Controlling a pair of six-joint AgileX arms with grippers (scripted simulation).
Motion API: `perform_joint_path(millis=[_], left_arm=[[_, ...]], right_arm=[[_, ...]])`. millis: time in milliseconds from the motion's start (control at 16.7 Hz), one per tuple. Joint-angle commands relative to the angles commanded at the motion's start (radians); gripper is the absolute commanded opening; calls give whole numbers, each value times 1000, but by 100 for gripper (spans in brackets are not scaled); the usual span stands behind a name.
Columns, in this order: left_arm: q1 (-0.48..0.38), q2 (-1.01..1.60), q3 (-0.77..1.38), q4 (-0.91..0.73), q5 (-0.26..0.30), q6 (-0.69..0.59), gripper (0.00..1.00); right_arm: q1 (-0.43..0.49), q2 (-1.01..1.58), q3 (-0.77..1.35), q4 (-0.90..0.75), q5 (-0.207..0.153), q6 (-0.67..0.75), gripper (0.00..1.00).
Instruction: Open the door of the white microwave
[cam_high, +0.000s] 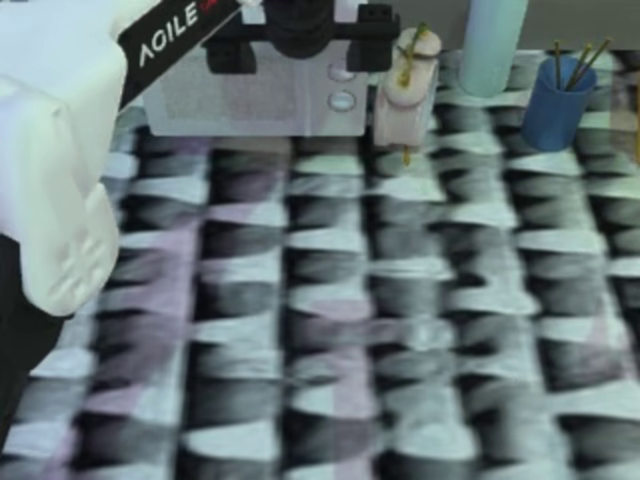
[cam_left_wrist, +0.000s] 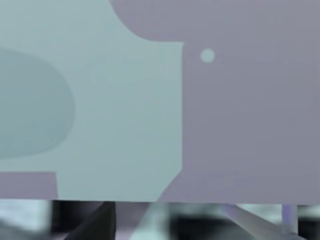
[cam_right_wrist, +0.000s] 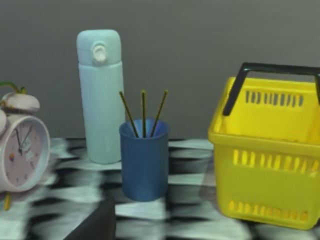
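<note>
The white microwave (cam_high: 255, 95) stands at the back of the table, left of centre. Its door (cam_high: 245, 100), with a grey mesh window, looks flush with the front. Two silver knobs (cam_high: 342, 87) sit on the strip to the door's right. My left gripper (cam_high: 300, 45) hangs over the microwave's top front edge with its black fingers spread wide and nothing between them. The left wrist view is filled by pale flat surfaces at very close range. One dark finger (cam_left_wrist: 102, 222) shows at that view's edge. My right arm is out of the top view. One dark finger (cam_right_wrist: 100, 222) of it shows over the table.
A pink alarm clock (cam_high: 405, 90) stands right beside the microwave. Further right are a pale blue bottle (cam_high: 495, 40) and a blue cup (cam_high: 555, 100) holding sticks. The right wrist view also shows a yellow basket (cam_right_wrist: 270, 155) with a black handle.
</note>
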Motion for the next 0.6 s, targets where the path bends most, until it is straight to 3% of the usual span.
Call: perform_joint_path(millis=[60, 600], left_arm=[[0, 0, 0, 0, 0, 0, 100], [0, 0, 0, 0, 0, 0, 32]], right_arm=[[0, 0, 0, 0, 0, 0, 100], [0, 0, 0, 0, 0, 0, 100]])
